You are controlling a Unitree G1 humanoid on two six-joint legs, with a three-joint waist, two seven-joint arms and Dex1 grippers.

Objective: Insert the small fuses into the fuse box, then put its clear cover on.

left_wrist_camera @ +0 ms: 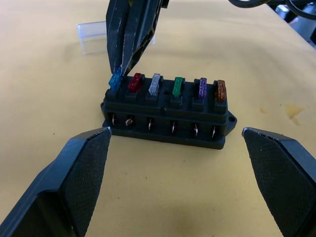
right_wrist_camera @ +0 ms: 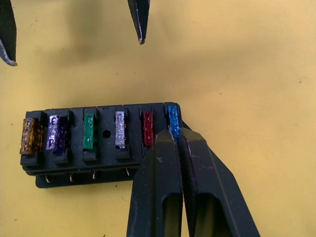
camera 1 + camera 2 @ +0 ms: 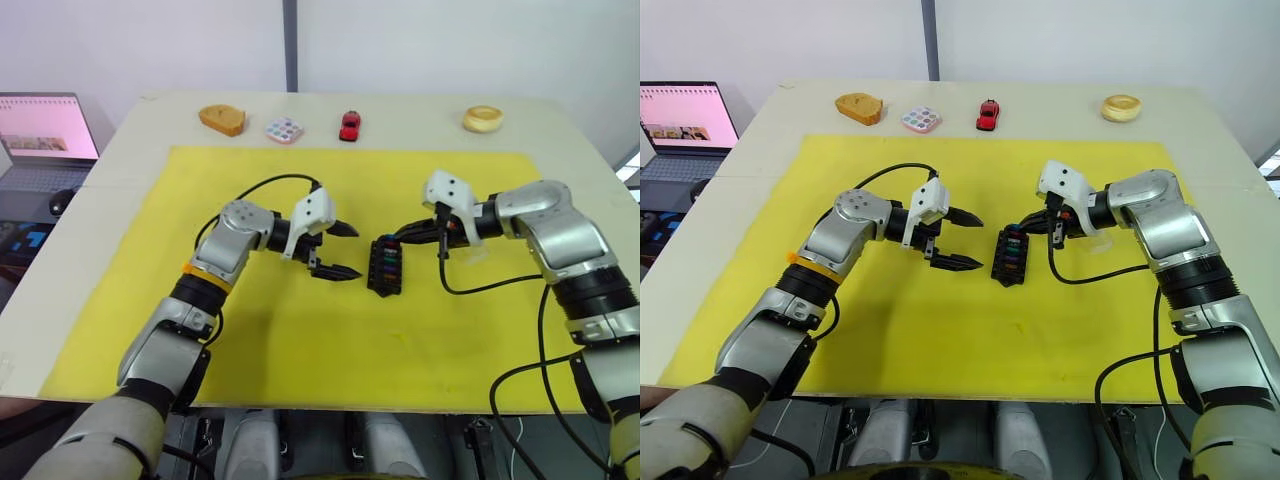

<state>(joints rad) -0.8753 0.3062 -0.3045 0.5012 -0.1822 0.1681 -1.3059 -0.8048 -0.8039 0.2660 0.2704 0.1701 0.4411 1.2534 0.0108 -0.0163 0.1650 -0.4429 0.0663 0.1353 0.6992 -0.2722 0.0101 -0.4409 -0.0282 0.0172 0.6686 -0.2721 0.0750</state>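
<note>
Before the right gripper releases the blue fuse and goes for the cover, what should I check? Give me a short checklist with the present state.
1. All six slots of the fuse box filled: ok.
2. Teal fuse fully seated: cannot tell; right gripper is shut on it.
3. Left gripper open and apart from the box: ok.
4. Clear cover reachable on the yellow mat: ok, it lies to the right of the box.
5. Box flat on the mat: ok.

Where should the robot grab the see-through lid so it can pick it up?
Probably by its two long side walls, coming down from above. The clear cover lies flat on the yellow mat just to the right of the fuse box, so its thin walls are the only parts a hand could pinch. The right hand, nearest it, is shut on the blue fuse.
</note>
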